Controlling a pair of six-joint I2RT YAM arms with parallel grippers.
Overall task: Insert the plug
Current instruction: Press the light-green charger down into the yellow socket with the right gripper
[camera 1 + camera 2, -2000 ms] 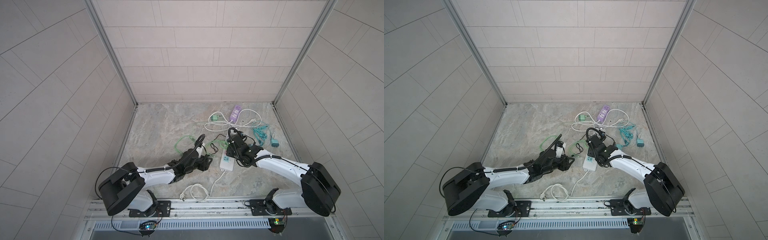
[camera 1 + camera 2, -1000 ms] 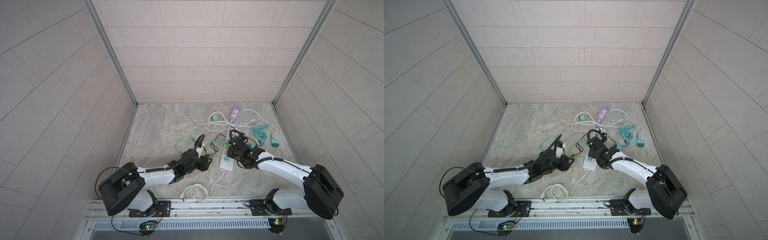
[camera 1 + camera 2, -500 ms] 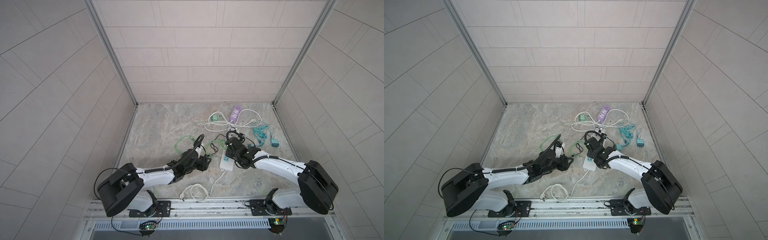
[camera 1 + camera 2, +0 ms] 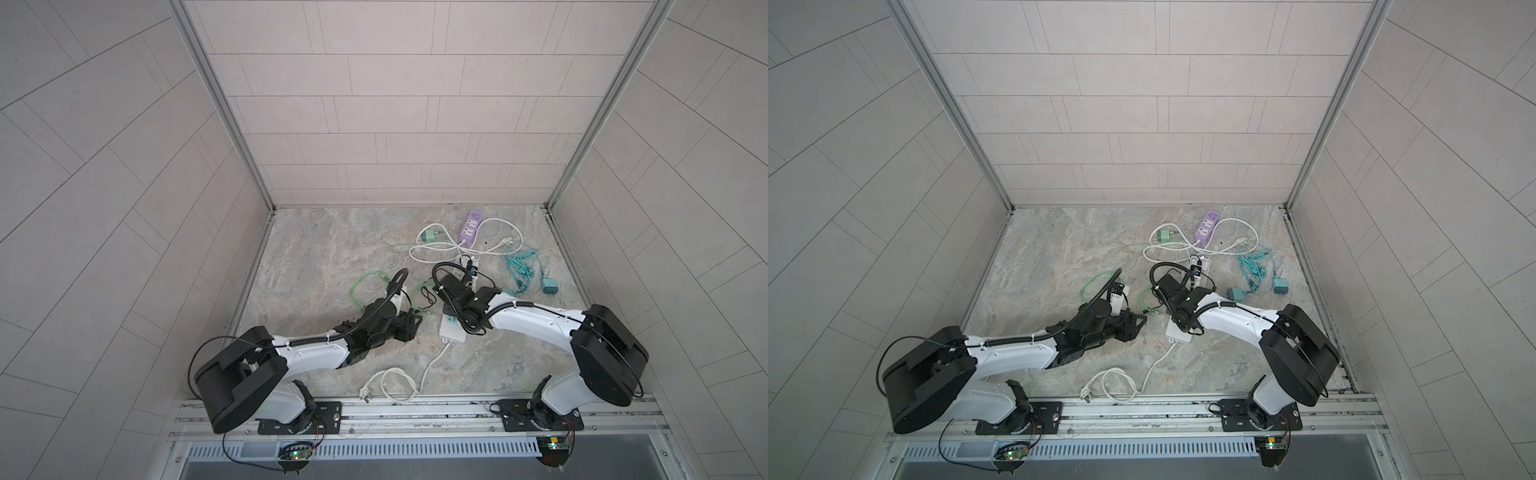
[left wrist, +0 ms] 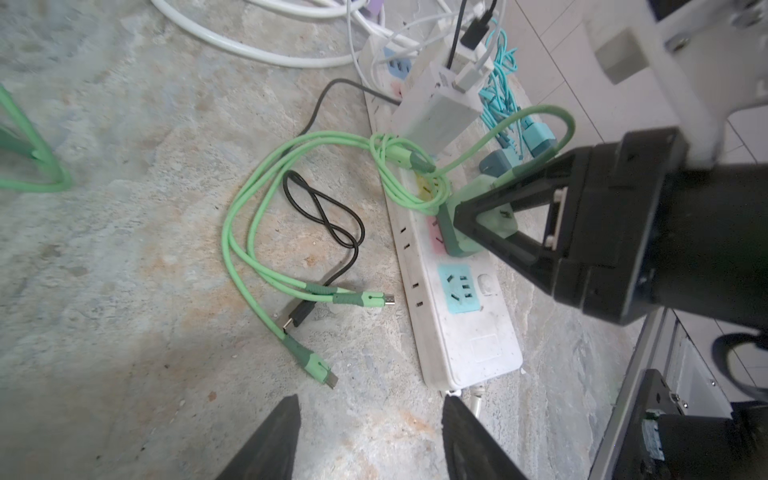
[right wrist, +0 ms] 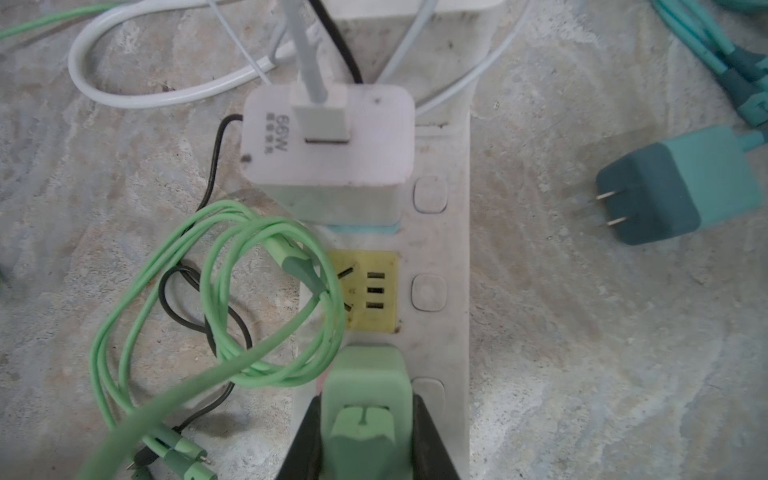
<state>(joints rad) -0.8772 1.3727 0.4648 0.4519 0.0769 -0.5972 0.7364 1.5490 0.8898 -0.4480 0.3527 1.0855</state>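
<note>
The right gripper (image 6: pixel 365 436) is closed on the green plug (image 6: pixel 365 382), with its two black fingers (image 6: pixel 305 440) pressing on the sides of the plug. The plug stands on the pink socket (image 5: pixel 435 241) of the white power strip (image 5: pixel 469 332), just beside the free yellow socket (image 6: pixel 370 291). Whether the pins are fully in, I cannot tell. The socket lies directly under the fingers, so I think the coming move is a straight push down, square to the face of the strip. The left gripper (image 5: pixel 370 415) is open and empty near the cable end of the strip, close enough to steady it.
</note>
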